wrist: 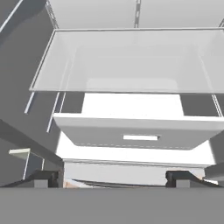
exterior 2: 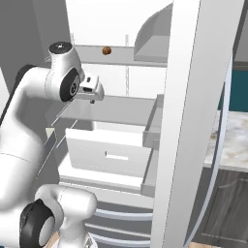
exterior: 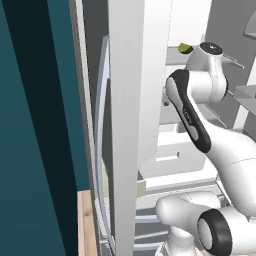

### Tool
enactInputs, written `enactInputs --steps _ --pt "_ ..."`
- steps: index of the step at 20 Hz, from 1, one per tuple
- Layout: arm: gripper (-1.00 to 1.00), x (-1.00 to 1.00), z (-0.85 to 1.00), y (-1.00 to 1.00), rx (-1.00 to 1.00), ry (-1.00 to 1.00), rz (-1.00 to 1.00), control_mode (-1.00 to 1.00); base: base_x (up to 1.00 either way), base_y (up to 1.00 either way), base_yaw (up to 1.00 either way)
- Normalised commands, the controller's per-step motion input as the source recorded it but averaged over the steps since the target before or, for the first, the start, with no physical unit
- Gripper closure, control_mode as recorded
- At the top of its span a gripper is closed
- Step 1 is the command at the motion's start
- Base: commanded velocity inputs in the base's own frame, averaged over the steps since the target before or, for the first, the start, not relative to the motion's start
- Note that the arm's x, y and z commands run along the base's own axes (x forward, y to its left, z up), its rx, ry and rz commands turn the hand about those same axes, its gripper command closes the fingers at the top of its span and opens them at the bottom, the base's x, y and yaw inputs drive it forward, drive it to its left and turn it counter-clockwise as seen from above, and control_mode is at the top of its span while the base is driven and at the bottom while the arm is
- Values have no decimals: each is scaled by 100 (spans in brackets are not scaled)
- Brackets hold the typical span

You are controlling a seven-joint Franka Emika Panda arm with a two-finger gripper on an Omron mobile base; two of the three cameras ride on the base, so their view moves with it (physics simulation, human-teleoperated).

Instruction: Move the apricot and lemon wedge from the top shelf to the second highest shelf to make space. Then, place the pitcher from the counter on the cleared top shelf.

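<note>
Your gripper (wrist: 112, 178) stands wide open and holds nothing; in the hand view its 2 fingertips (wrist: 43, 178) sit far apart, looking down over a glass shelf (wrist: 127, 61) and a white drawer (wrist: 135, 133) below it. From the left base view you get the lemon wedge (exterior: 185, 48) on the top shelf, partly behind the arm. The right base view gives you the apricot (exterior 2: 106, 50) on that top shelf (exterior 2: 145, 60), above the gripper (exterior 2: 95, 93), and a strip of the marbled desk (exterior 2: 227, 140) at the right.
</note>
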Motion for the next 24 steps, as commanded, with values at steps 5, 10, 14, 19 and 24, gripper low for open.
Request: enactInputs --steps 5,10,14,19,24 --pt "-100 12 77 -2 6 -29 0 -100 0 0 0" --pt "-100 25 45 -3 3 -28 0 -100 0 0 0" --pt "-100 39 38 0 0 -25 0 -100 0 0 0" --pt "-100 55 41 0 0 -19 0 -100 0 0 0" --pt "-100 69 17 0 0 0 0 -100 0 0 0"
